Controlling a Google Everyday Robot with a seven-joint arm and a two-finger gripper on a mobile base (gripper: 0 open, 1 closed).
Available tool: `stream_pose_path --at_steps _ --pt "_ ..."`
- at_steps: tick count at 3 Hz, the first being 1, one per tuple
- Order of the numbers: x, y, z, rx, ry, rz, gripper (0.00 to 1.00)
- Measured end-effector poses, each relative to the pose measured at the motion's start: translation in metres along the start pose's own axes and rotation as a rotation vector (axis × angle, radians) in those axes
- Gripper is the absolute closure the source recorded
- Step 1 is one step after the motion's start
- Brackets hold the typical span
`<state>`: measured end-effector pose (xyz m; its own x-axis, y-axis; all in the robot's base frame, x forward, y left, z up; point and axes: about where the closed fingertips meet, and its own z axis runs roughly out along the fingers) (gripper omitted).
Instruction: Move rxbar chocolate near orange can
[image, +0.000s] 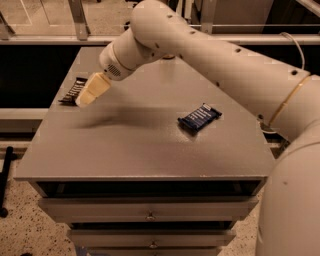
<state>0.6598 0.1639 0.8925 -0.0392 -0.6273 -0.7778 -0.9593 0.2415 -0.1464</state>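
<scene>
The rxbar chocolate (73, 90), a flat black bar with white lettering, lies at the far left edge of the grey table (145, 145). My gripper (90, 92) hangs just to the right of it, above the table, its cream fingers pointing down-left and partly covering the bar's right side. The orange can is hidden or out of view; my arm covers the back of the table.
A dark blue-wrapped bar (199, 117) lies right of the table's middle. My white arm (225, 65) sweeps from the right across the back. Drawers (150, 215) sit under the tabletop. A rail and floor lie behind.
</scene>
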Motion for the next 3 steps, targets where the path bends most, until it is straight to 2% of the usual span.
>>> stream_pose_path --at_steps 1,2,3 --pt "-0.004 -0.008 0.054 -0.035 -0.027 0.038 0.00" --pt "-0.009 -0.012 0.080 -0.052 -0.048 0.053 0.00" --pt "-0.012 -0.012 0.100 -0.062 -0.061 0.060 0.16"
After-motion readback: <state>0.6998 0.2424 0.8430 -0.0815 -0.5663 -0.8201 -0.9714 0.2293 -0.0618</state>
